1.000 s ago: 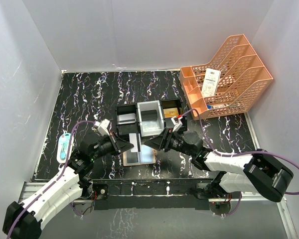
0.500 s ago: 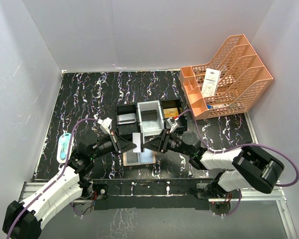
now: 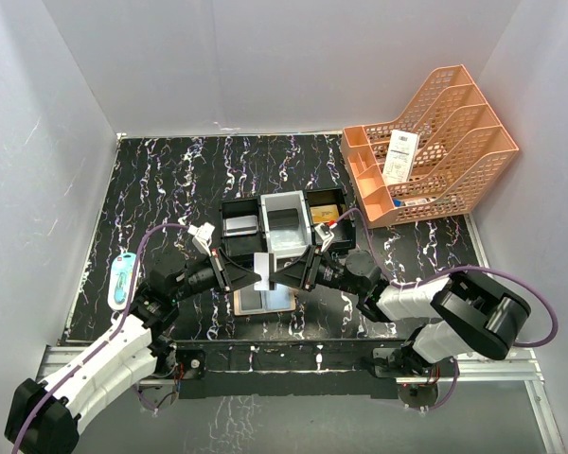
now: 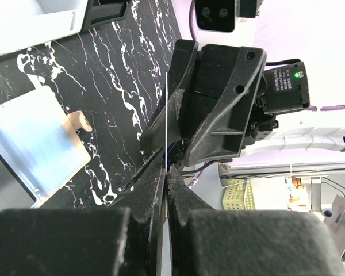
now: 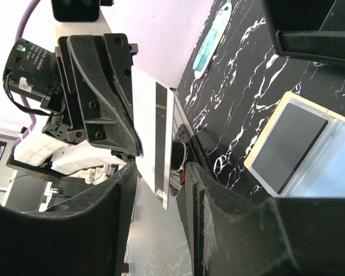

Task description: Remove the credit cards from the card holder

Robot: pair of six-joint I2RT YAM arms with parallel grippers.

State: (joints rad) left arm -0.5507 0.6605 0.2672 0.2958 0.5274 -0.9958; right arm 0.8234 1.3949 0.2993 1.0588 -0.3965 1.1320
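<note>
Handing off mid-air: left gripper (image 3: 253,277) jaws clamp the silver card (image 3: 261,268) upright above the holder (image 3: 265,301) on the tabletop (image 3: 170,189); right gripper (image 3: 277,276) jaws straddle it, gap visible. Risk: left lets go before right bites and the card drops, or an off-centre squeeze twists it out

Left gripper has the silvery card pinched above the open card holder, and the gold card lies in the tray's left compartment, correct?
Not quite: the gold card lies in the tray's right compartment, as the top external view shows. The rest holds: the left gripper has the silvery card pinched above the open card holder.
</note>
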